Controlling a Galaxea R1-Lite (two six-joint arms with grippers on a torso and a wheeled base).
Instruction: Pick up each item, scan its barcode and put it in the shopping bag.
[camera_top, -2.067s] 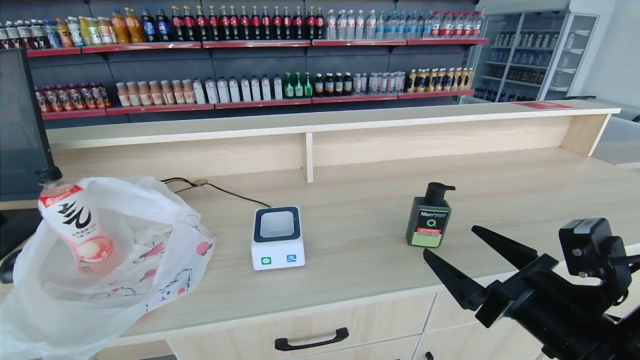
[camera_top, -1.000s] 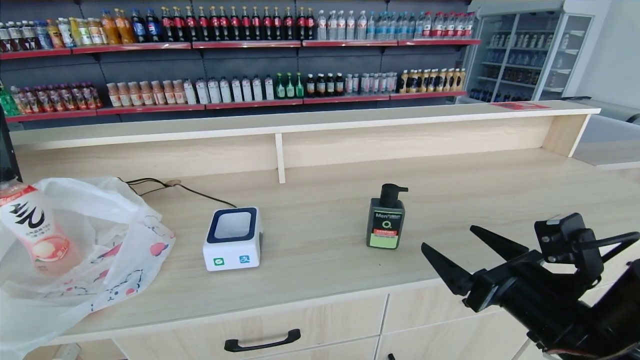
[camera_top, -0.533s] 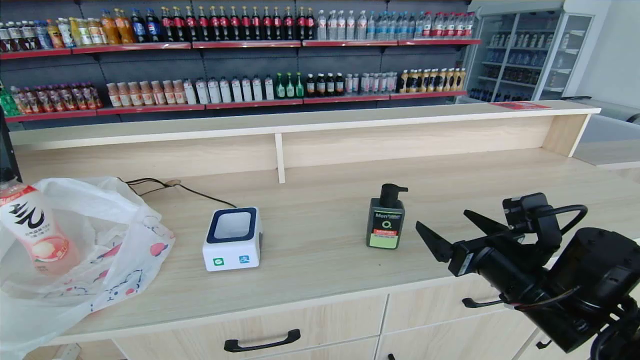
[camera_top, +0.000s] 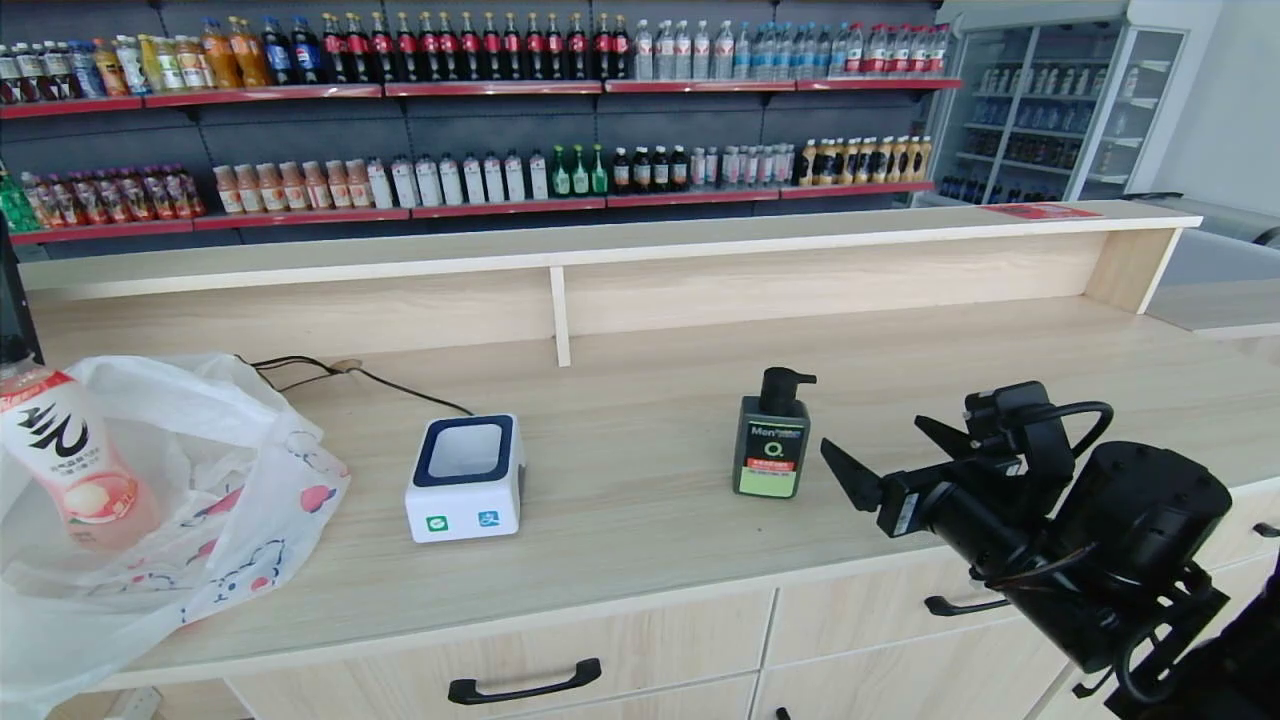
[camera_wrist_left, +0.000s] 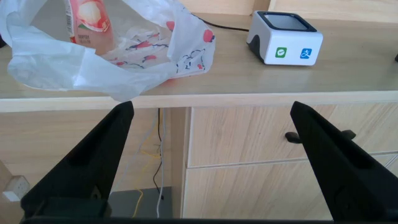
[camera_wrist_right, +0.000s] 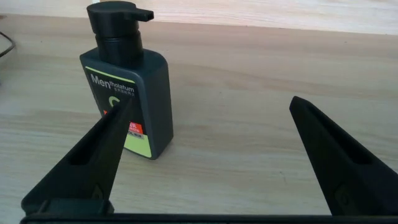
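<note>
My right gripper is spread wide and empty, just beside the pump bottle. It stands upright on the counter: dark grey body, black pump head, green lower label.

Matte black right arm with rounded joint, looped cable, and pointed wedge-shaped right claw
</note>
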